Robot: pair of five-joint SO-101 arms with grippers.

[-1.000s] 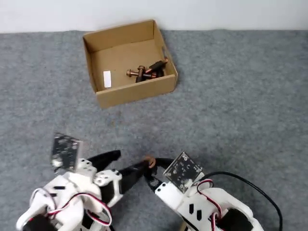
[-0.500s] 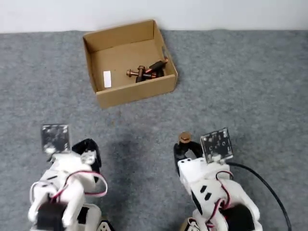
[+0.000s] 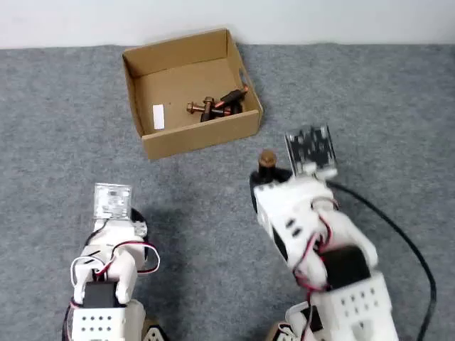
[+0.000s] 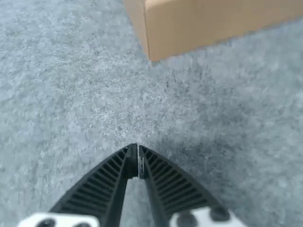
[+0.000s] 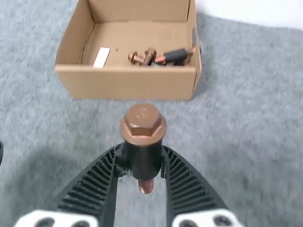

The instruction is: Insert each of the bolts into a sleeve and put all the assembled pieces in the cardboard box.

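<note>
Bolt [image 5: 143, 126] seated in a dark sleeve [image 5: 142, 158], held upright with its hexagonal head uppermost by the right tool [image 5: 141, 153], clamped on the sleeve, just in front of the cardboard box [image 3: 192, 138]. Other assembled pieces [image 3: 217, 106] lie inside the box. The left tool [image 4: 138, 158], fingers pressed together and empty, hangs over the desk [image 3: 370, 106] near a front corner of the box.

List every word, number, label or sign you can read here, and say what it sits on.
Nothing here is legible.
White sticker inside the cardboard box: no print can be made out.
Head of the bolt: faint round mark, unreadable.
Circuit boards on the arms: markings too small to read.
</note>
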